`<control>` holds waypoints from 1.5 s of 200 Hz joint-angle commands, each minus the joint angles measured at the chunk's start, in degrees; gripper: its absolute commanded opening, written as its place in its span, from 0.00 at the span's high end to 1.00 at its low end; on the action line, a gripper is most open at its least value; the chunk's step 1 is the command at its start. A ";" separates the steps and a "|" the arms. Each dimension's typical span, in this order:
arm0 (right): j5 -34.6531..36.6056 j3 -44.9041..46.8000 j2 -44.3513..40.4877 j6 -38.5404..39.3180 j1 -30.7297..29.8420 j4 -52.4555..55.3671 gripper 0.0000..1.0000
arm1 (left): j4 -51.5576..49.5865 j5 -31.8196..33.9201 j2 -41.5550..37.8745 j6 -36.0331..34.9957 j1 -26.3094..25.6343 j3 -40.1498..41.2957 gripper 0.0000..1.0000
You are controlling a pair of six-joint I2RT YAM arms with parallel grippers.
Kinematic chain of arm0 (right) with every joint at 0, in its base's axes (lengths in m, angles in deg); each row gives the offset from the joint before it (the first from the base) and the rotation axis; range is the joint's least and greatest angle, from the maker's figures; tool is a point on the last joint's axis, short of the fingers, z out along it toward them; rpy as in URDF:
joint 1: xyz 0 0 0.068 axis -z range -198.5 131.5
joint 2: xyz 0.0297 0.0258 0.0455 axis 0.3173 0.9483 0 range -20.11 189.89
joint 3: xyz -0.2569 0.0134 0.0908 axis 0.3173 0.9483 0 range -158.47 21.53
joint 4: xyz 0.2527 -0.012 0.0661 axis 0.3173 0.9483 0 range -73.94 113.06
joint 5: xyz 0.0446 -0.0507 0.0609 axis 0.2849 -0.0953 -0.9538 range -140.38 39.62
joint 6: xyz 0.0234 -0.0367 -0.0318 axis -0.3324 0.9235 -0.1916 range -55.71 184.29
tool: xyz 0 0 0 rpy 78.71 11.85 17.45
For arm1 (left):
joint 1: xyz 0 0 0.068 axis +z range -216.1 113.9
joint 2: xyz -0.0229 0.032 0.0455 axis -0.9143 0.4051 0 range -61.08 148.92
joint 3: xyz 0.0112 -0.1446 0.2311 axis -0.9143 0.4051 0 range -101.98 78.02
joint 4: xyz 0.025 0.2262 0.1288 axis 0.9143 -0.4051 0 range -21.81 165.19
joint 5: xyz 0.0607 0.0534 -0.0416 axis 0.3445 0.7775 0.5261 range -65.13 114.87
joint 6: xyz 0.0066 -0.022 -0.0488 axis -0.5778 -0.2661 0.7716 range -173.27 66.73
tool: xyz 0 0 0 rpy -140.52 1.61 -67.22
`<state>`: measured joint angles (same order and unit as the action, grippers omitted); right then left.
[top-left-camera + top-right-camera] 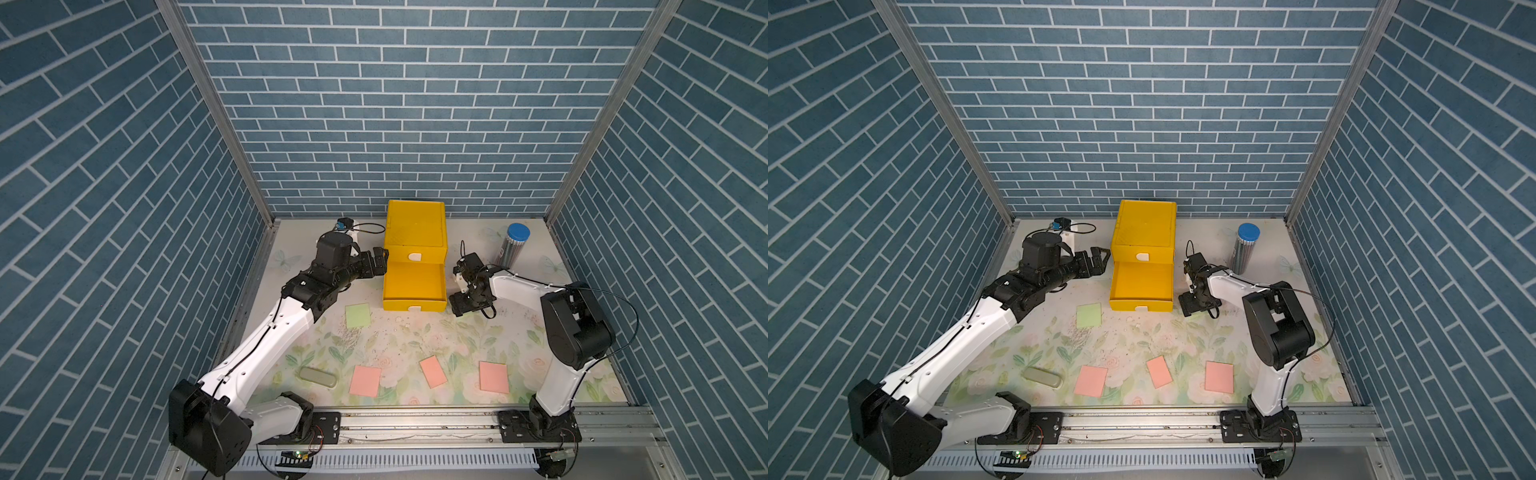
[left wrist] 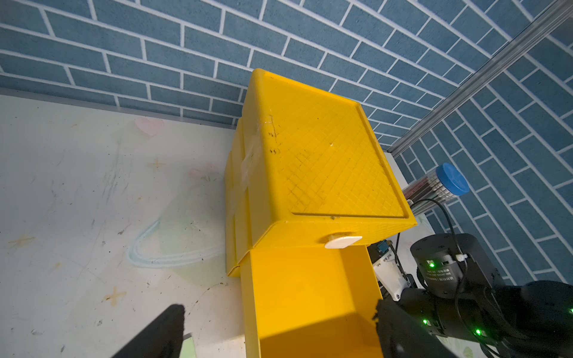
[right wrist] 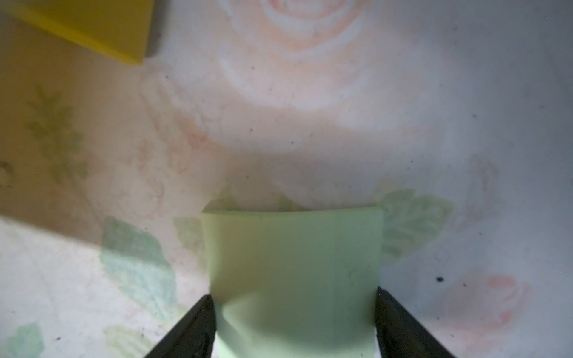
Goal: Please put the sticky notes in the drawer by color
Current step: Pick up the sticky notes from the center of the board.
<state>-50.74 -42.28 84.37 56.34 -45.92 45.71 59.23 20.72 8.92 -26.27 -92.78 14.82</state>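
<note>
Straddling a pale green sticky note [image 3: 293,263], the right gripper [image 3: 294,297] is pointed down at the worktop [image 1: 415,340], just beside the front right corner of the open drawer [image 1: 413,286]. Its jaws are partly closed, with the fingers [image 3: 192,325] set against the 2 side edges of the note. The note's far edge is bowed. An edge pinch is judged to be intended, since flat paper offers no other purchase. No lift off the worktop can be confirmed.

The left gripper [image 1: 380,261] is held wide open and empty, just beside the left side of the yellow drawer cabinet [image 1: 415,232], well above the open drawer. This stance is judged to serve for steadying the cabinet or tending its drawers. Contact cannot be confirmed.

A second pale green sticky note [image 1: 358,315] lies flat near the front left corner of the open drawer. 3 salmon-pink sticky notes [image 1: 433,372] are spread in a row near the front edge, well apart from the cabinet.

In both top views the pinched note is almost wholly covered by the right gripper, and the right wrist view is blurred. No yellow sticky note can be made out. The open drawer appears empty, but yellow paper on yellow plastic would be hard to distinguish. Only 2 white tab handles [image 1: 415,256] are seen, and any lower drawer is hidden beneath the open one. The grey-green case [image 1: 318,377] and the blue-capped cylinder [image 1: 514,245] stand apart from the work.
</note>
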 commanded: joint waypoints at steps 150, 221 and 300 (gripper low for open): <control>-3.59 -0.41 -4.99 -0.75 0.17 2.42 0.30 | 0.86 -1.13 -0.93 -0.11 0.28 2.25 0.00; -2.05 0.53 -8.15 -1.17 0.15 4.45 0.30 | 0.88 -1.22 -0.78 -0.13 0.26 2.53 0.00; -0.34 -1.87 -17.17 -3.74 0.05 10.55 0.31 | 0.08 -0.55 0.00 -0.43 0.23 1.53 0.00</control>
<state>-52.47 -42.39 70.52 55.03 -45.77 52.29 59.64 19.65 8.87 -26.09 -92.74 16.89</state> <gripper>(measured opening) 0.695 0.999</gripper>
